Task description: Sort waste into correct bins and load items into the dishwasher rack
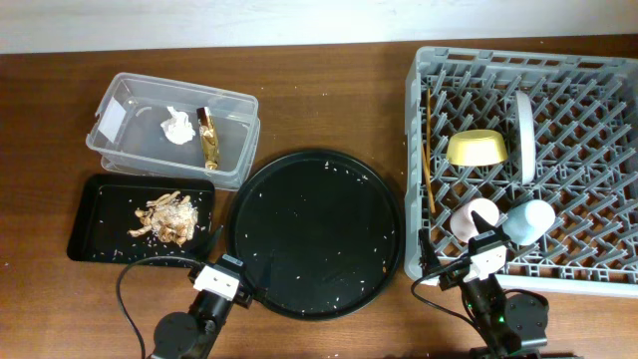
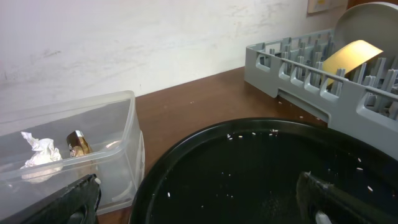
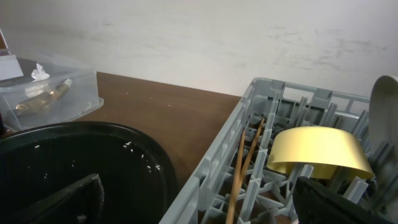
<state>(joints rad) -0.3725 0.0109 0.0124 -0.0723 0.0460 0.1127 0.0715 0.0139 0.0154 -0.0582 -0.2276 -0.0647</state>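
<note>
The grey dishwasher rack (image 1: 588, 70) holds the pale-grey plate (image 1: 524, 122) on edge, the yellow bowl (image 1: 475, 149), the pink cup (image 1: 471, 217), the blue cup (image 1: 528, 219) and the two chopsticks (image 1: 429, 150). The clear tub (image 1: 125, 95) holds the white tissue (image 1: 177, 126) and the gold-and-brown wrapper (image 1: 208, 138). The shallow black tray (image 1: 95, 214) holds the food scraps (image 1: 167, 216). My left gripper (image 2: 199, 202) is open and empty over the near rim of the round black tray (image 1: 317, 229). My right gripper (image 3: 205, 199) is open and empty at the rack's near left corner.
The round black tray lies between the bins and the rack, speckled with small white crumbs. The tub (image 2: 93, 134) and rack (image 2: 298, 68) show in the left wrist view. The yellow bowl (image 3: 314, 152) and chopsticks (image 3: 239, 168) show in the right wrist view. Both arm bases sit at the table's front edge.
</note>
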